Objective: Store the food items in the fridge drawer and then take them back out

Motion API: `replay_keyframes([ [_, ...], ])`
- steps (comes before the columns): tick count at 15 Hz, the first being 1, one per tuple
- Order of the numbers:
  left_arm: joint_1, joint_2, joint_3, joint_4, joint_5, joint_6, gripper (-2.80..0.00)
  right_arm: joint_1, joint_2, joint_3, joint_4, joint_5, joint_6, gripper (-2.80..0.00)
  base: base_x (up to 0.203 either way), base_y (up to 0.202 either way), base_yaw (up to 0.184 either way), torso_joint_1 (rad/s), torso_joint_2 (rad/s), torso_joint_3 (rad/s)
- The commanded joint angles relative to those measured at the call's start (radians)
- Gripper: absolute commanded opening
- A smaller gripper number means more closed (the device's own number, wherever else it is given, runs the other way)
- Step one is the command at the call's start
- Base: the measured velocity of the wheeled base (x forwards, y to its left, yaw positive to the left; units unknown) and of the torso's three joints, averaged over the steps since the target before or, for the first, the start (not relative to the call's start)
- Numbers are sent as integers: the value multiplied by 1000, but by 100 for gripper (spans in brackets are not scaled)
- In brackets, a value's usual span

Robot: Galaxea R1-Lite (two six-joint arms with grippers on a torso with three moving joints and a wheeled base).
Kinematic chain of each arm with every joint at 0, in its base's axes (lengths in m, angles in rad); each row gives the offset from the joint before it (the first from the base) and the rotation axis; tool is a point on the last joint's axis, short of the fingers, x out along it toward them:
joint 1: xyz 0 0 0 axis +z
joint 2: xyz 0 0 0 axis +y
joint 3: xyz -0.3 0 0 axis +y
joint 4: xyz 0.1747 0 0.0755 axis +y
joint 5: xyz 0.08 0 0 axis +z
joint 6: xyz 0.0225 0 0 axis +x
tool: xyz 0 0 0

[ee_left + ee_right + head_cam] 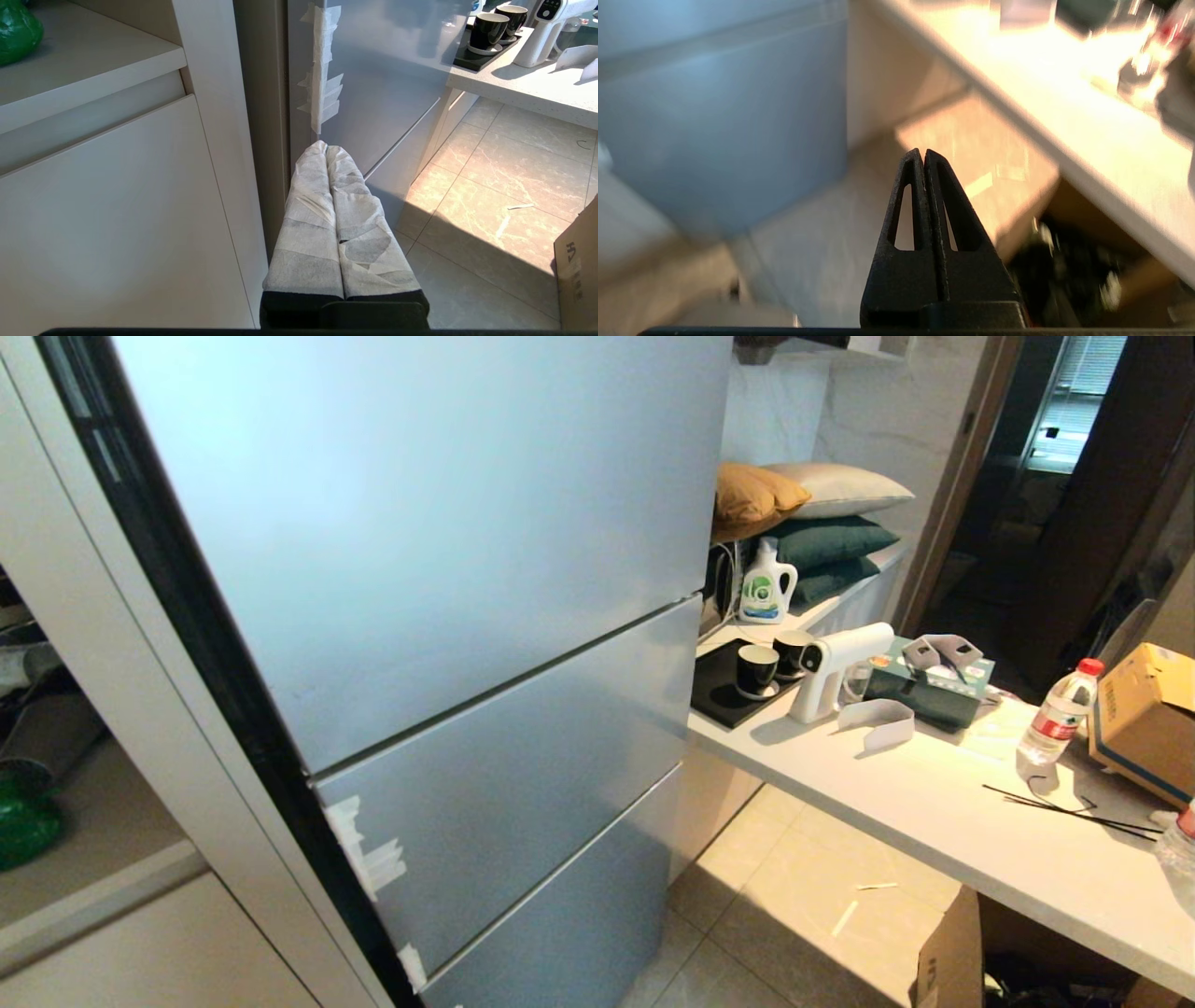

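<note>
- Fridge drawer [523, 784]: middle of three silver-blue fronts, fully closed, flush w/ the tall top door [411, 513] above & the lowest front [569, 915] below.
- White tape scraps [366, 851] stuck along the drawer's left edge; same scraps [322, 70] show in the left wrist view.
- Food items: golden-brown lump not seen in any view. A glossy green object [23, 821] sits on the cabinet shelf [84, 859] left of the fridge, also seen at [16, 28]; mostly cut off, can't tell if it's the pepper.
- Left gripper [327, 148]: fingers wrapped in white cloth/tape, pressed together, nothing between them. Tips sit low, near the fridge's left edge, just under the tape scraps; touching or not, can't tell.
- Right gripper [923, 151]: black fingers closed tip to tip, empty. Points down toward the floor tiles [822, 242], between fridge & counter [1064, 130]; view is motion-blurred.
- Neither arm shows in the head view.
- Counter [934, 803] right of fridge: two black cups [756, 669] on a black tray, white spray gun [826, 674], water bottle w/ red cap [1060, 714], cardboard box [1144, 719], detergent bottle [767, 583], stacked cushions [812, 523] behind.
</note>
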Motion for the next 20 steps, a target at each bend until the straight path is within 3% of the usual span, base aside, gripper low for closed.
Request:
replay_keyframes([
  [1,0,0,11,0,0,0,-280,16,-88,0,40,-24,0,-280,0,0,0,0,0,0],
  [4,0,0,11,0,0,0,-280,4,-251,3,26,-33,11,-280,0,0,0,0,0,0],
  [20,0,0,11,0,0,0,-280,0,-244,4,26,-45,51,-280,0,0,0,0,0,0],
])
